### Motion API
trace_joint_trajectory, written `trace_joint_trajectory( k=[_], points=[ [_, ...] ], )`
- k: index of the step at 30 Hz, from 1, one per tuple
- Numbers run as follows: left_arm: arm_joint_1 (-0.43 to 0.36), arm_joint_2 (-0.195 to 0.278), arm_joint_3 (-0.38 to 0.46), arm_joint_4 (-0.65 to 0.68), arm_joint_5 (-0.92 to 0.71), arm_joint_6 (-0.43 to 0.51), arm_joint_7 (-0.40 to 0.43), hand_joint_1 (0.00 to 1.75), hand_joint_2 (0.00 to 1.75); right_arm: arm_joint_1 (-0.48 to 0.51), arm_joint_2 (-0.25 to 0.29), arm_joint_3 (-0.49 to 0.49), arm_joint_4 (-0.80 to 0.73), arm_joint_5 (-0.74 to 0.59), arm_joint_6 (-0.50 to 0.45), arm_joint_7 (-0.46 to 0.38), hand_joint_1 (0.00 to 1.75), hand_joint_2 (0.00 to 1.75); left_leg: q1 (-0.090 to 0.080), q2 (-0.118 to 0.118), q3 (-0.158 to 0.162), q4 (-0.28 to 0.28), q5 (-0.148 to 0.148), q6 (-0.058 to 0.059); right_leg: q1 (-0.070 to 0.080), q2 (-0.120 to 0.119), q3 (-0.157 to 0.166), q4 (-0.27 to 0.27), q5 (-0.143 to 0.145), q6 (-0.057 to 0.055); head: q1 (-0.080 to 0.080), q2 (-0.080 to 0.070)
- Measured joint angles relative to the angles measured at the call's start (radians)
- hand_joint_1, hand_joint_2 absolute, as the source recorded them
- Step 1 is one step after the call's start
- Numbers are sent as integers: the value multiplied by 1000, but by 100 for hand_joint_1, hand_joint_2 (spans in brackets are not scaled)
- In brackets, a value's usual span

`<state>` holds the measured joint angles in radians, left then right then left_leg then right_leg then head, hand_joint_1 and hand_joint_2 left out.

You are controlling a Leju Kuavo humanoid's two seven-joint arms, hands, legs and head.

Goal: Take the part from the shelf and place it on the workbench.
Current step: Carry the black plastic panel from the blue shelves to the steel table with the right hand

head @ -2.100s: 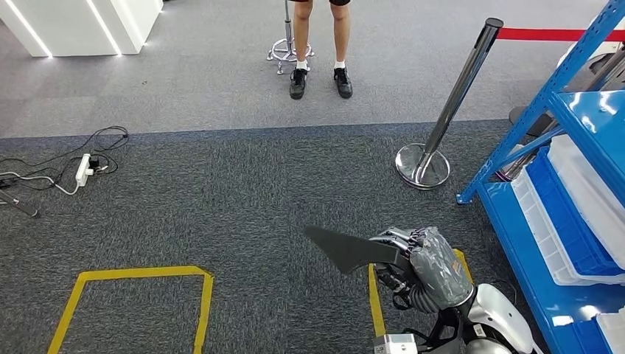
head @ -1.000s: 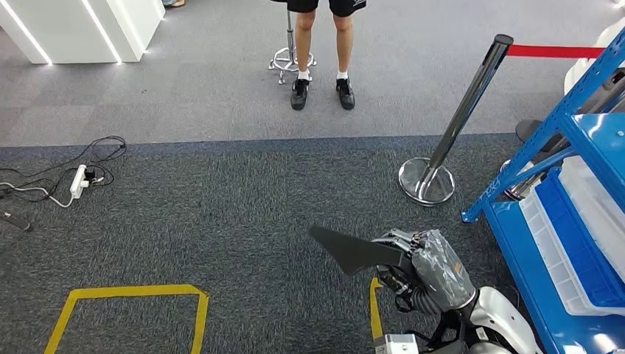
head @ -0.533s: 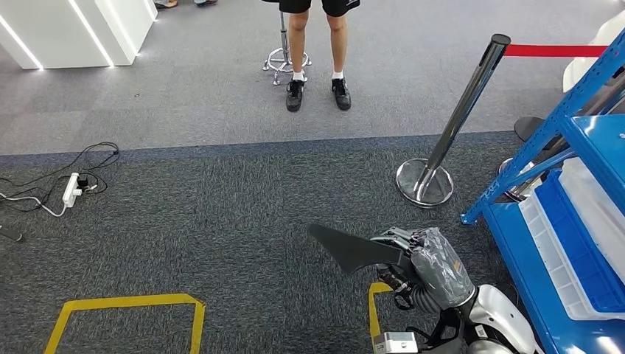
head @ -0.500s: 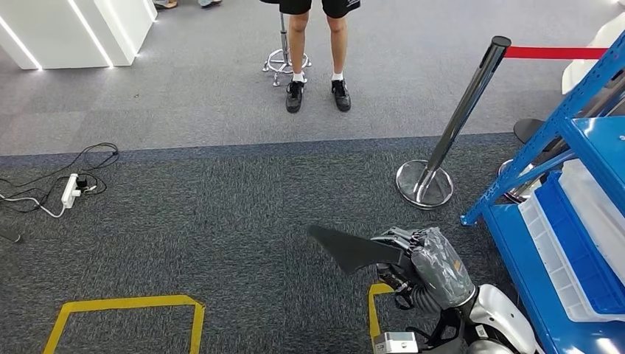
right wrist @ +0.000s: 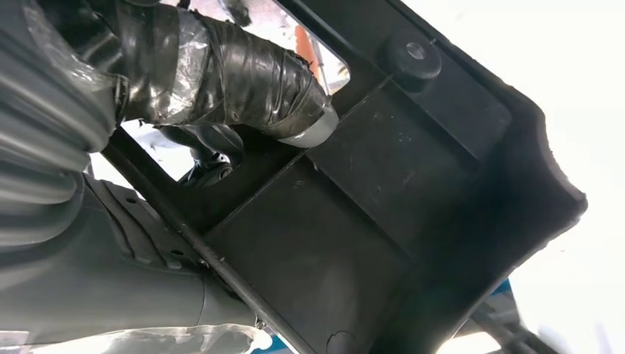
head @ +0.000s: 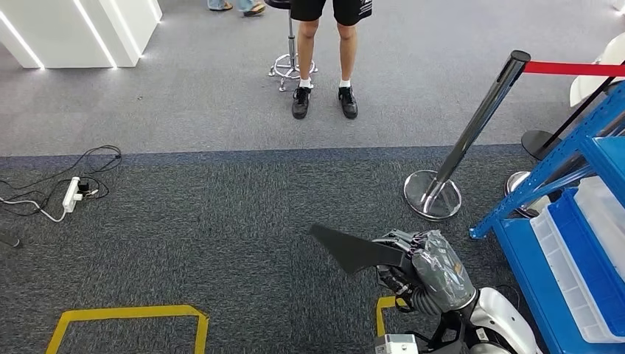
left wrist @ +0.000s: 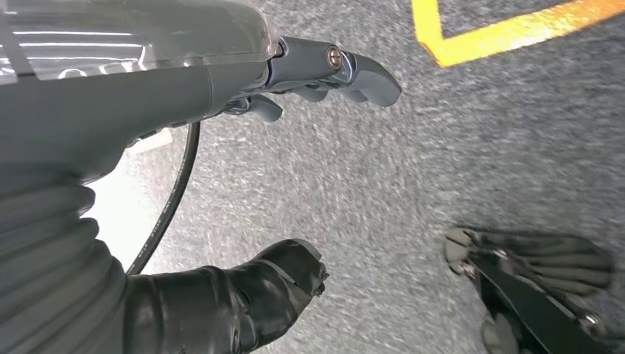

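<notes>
The right hand [head: 424,269] is gripping the black part [head: 350,249], a flat wedge-shaped piece pointing out to the robot's left above the dark carpet [head: 221,214], and in the right wrist view the taped thumb [right wrist: 243,74] is pressing on the part's ribbed underside. The left hand [left wrist: 243,184] is holding nothing, its thumb and fingers [left wrist: 346,68] spreading apart over the carpet near a yellow tape line [left wrist: 501,33]. At the right edge the blue shelf [head: 549,166] is carrying a blue bin [head: 589,254] and a white bin [head: 560,276], their contents impossible to make out, while a person [head: 324,51] is standing beyond the carpet edge beside a chrome stanchion [head: 457,162]
</notes>
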<state>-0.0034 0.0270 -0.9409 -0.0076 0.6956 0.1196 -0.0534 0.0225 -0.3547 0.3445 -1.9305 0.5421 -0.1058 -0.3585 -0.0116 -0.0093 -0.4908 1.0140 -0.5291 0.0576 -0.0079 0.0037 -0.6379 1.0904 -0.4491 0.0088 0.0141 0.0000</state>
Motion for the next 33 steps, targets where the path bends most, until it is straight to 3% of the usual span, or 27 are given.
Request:
trace_joint_trajectory(
  k=[2,5,7,9,10,11,13,14,15,17,19,21,23,25,26,27,28,30,32,33],
  points=[
    [-2,-1,0,0,6,0,-2,0,175,3,-2,-2,-2,2,0,1,175,175,0,-4,-1,4,-4,-9,6,0,6,-30,3,-7,2,0],
    [-5,-2,0,0,13,0,-7,0,175,6,-3,-3,-7,4,0,0,175,175,2,-5,-11,31,-9,-23,1,-10,24,-53,6,-20,3,0],
    [-5,-3,-1,0,14,0,-9,0,175,7,-3,-4,-11,4,0,-1,175,175,7,-1,-56,114,-43,-36,-3,-21,40,-66,2,-27,1,0],
    [-4,-3,-1,0,16,2,-12,0,175,7,-3,-5,-12,6,0,-2,175,175,14,1,-130,226,-89,-49,-4,-34,46,-68,-5,-31,0,0],
    [-3,-2,-1,0,17,2,-14,0,175,8,-3,-5,-12,7,0,-2,175,175,18,2,-159,259,-96,-54,-4,-42,49,-68,-9,-31,0,0],
    [-2,-2,-2,0,18,3,-15,0,175,8,-3,-5,-12,8,0,-2,175,175,21,3,-172,261,-83,-58,-5,-49,52,-67,-12,-29,0,0],
    [1,-1,-4,0,23,3,-16,0,175,8,-3,-5,-12,11,0,-2,175,175,26,18,-146,166,-6,-64,-8,-65,64,-67,-21,-23,0,0],
    [1,-1,-6,0,25,3,-17,0,175,8,-3,-5,-12,13,0,-2,175,175,24,38,-123,103,29,-64,-9,-74,71,-67,-25,-19,0,0],
    [0,-1,-7,0,27,3,-18,0,175,8,-3,-5,-12,14,0,-2,175,175,21,58,-106,52,46,-59,-9,-83,77,-67,-28,-13,0,0],
    [-3,-1,-8,0,28,3,-19,0,175,8,-3,-5,-13,15,0,-2,175,175,13,79,-99,16,51,-44,-6,-101,83,-67,-35,0,1,0],
    [-3,-1,-9,0,29,3,-20,0,175,7,-3,-5,-14,16,0,-2,175,175,11,61,-97,12,64,-28,-6,-117,91,-66,-43,14,1,0],
    [-1,-1,-12,0,29,3,-20,0,175,6,-3,-5,-15,17,-1,-1,175,175,14,38,-90,6,72,-14,-11,-82,86,-35,-71,24,2,0],
    [-2,-1,-15,0,29,3,-21,0,175,9,-4,-7,-16,18,-1,-1,175,175,13,15,-88,3,76,-3,-14,-25,34,76,-133,27,2,0],
    [-3,-1,-17,0,29,4,-21,0,175,14,-4,-9,-16,19,-1,-1,175,175,8,-12,-88,4,75,2,-12,-8,-36,205,-178,26,2,0],
    [-2,-1,-18,0,29,4,-21,0,175,17,-4,-9,-16,19,-1,-1,175,175,6,-27,-87,5,75,3,-12,-5,-53,228,-172,24,2,0],
    [-2,-1,-18,0,29,4,-21,0,175,17,-4,-9,-16,19,-1,-1,175,175,4,-43,-84,5,74,4,-11,-3,-50,209,-145,20,2,0],
    [-2,-1,-19,0,29,4,-22,0,175,18,-4,-9,-16,19,-2,-1,175,175,2,-58,-81,6,73,3,-10,5,-28,152,-103,15,2,0],
    [-3,-2,-21,0,30,5,-23,0,175,18,-4,-10,-17,19,-2,0,175,175,2,-83,-79,10,69,0,-8,48,28,14,-38,3,2,0],
    [-2,-2,-22,0,31,6,-25,0,175,19,-6,-11,-18,20,-2,1,175,175,5,-106,-87,13,69,-8,-6,74,52,-49,-23,-4,2,0],
    [-1,-2,-23,0,31,7,-25,0,175,18,-6,-11,-19,20,-2,2,175,175,6,-117,-91,13,70,-14,-4,68,53,-55,-24,-5,2,0]
  ],
)
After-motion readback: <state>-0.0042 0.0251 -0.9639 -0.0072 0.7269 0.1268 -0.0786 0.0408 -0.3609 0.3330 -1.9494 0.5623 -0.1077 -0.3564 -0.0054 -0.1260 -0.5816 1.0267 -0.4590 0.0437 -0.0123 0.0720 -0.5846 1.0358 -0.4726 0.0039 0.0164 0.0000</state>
